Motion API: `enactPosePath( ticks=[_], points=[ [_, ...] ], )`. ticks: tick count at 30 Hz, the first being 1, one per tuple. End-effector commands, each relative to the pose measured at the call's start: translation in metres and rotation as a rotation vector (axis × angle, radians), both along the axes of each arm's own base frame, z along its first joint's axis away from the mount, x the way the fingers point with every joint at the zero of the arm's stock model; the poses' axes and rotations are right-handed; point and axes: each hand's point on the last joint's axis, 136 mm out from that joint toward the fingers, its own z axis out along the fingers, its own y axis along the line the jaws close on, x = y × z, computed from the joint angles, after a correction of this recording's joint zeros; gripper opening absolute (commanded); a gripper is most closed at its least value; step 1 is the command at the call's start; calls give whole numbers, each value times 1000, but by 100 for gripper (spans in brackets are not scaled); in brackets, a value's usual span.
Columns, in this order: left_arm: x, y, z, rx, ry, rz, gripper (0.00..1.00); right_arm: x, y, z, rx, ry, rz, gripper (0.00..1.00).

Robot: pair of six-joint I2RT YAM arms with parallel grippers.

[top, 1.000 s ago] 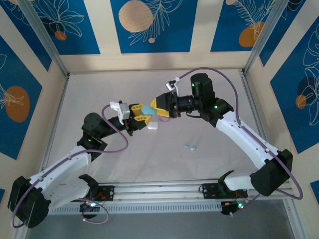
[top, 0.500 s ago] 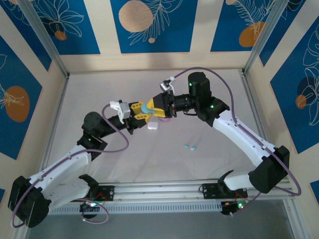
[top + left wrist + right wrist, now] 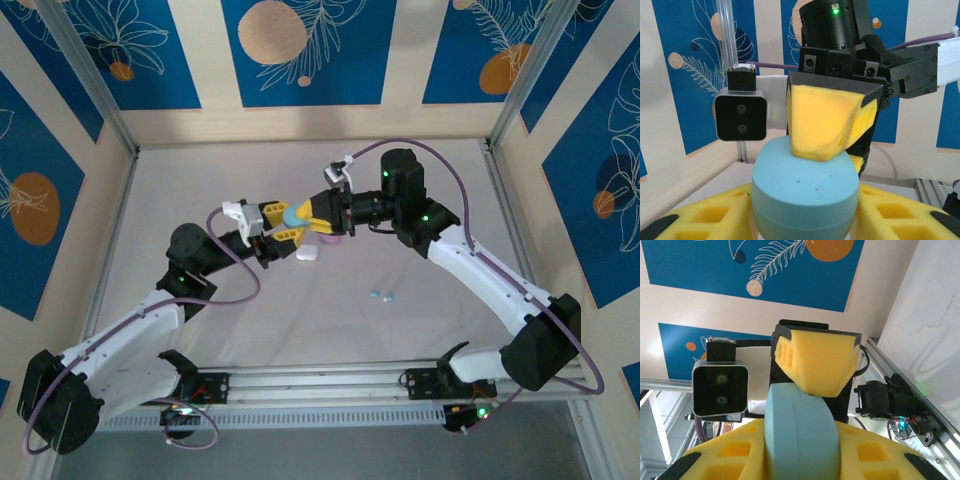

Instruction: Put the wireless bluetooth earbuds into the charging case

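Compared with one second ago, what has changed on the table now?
The right pincer moved a little left toward the left pincer and closed on the blue case, which also sits between the left pincer's fingers. The left one is loosening. The white case, the pink case and the two blue earbuds stayed in place.

The cyan charging case [image 3: 293, 215], a smooth rounded pebble with its lid shut (a fine seam rings its lower part), sits in the air between the fingers of the left claw [image 3: 280, 226] and the right claw [image 3: 306, 217]. Two tiny cyan earbuds [image 3: 376, 294] lie side by side on the tabletop [image 3: 200, 180], well apart from it.
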Motion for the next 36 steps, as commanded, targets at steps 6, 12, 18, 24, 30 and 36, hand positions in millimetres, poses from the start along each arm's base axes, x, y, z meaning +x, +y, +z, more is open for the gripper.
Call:
enactPosePath(
  ticks=[6, 12, 18, 24, 30, 36],
  points=[
    [-2, 0, 20, -47, -32, -4, 50, -5, -2, 15, 57, -19, 0, 18],
    [-4, 1, 27, -68, -41, -4, 50, -2, -1, 8, 44, -6, -5, 18],
    [-3, 1, 27, -74, -43, -5, 53, -1, -1, 7, 43, -5, -9, 18],
    [-2, 0, 25, -71, -37, -4, 52, -1, -1, 8, 44, -8, -5, 18],
    [-1, 0, 26, -74, -34, -5, 48, -2, 0, 8, 43, -10, -3, 18],
    [-2, 0, 27, -83, -32, -12, 50, 0, 0, 4, 38, 0, -6, 18]
  ],
)
